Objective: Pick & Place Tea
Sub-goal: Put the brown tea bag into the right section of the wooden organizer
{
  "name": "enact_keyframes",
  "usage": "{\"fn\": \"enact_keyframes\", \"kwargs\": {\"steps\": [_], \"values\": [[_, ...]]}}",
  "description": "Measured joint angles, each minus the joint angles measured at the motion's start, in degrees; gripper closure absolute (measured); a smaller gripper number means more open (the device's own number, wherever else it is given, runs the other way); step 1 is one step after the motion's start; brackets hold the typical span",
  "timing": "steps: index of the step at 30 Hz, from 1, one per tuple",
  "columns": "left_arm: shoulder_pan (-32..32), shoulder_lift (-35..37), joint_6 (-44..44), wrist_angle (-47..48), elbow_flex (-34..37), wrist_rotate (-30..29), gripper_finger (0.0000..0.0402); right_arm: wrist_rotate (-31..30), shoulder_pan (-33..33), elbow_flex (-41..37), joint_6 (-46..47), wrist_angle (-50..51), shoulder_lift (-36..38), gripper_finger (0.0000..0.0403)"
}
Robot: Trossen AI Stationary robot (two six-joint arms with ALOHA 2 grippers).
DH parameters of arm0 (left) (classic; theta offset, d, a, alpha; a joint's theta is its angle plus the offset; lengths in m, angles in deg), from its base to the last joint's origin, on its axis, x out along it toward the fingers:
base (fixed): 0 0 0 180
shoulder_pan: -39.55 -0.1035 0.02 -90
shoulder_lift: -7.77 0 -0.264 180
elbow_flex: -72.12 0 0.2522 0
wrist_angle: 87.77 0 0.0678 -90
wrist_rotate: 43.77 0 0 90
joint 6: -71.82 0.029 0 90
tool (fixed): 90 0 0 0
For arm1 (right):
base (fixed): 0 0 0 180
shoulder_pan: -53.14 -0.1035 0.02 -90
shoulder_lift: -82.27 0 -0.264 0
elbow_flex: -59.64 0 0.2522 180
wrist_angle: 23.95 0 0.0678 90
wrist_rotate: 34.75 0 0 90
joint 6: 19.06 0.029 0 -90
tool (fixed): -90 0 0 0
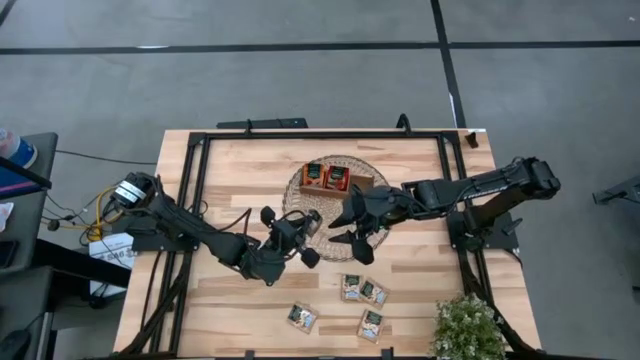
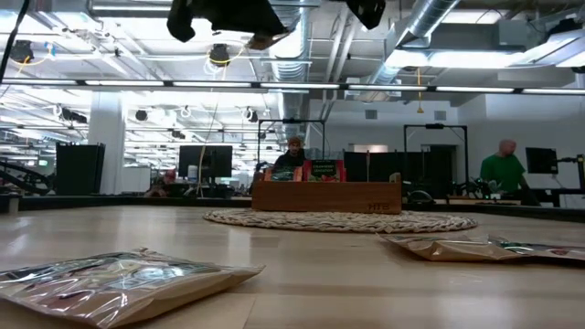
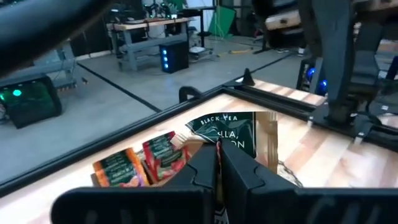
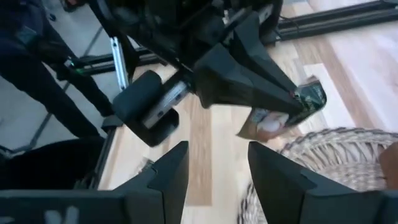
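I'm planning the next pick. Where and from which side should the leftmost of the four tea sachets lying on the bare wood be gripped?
Probably from straight above, with the open right tool. That sachet lies flat and apart from the others, offering no raised side to catch, so close the fingers across two opposite edges.

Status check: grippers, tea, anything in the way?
Left gripper shut on a tea sachet above the wicker mat. Right gripper open, close by. Four sachets left on table.
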Motion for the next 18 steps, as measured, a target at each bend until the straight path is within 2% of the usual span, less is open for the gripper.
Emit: {"fn": "enact_keyframes", "kwargs": {"steps": [8,18], "values": [[-0.1,0.0,4.3,-5.7,0.0,6.1,0.0400,-1.5,1.5,0.0,-1.5,1.8,0.0,0.0236],[-0.2,0.0,6.6,-8.4,0.0,7.4,0.0400,-1.6,3.1,0.1,-1.5,-0.8,-1.9,0.0227]]}}
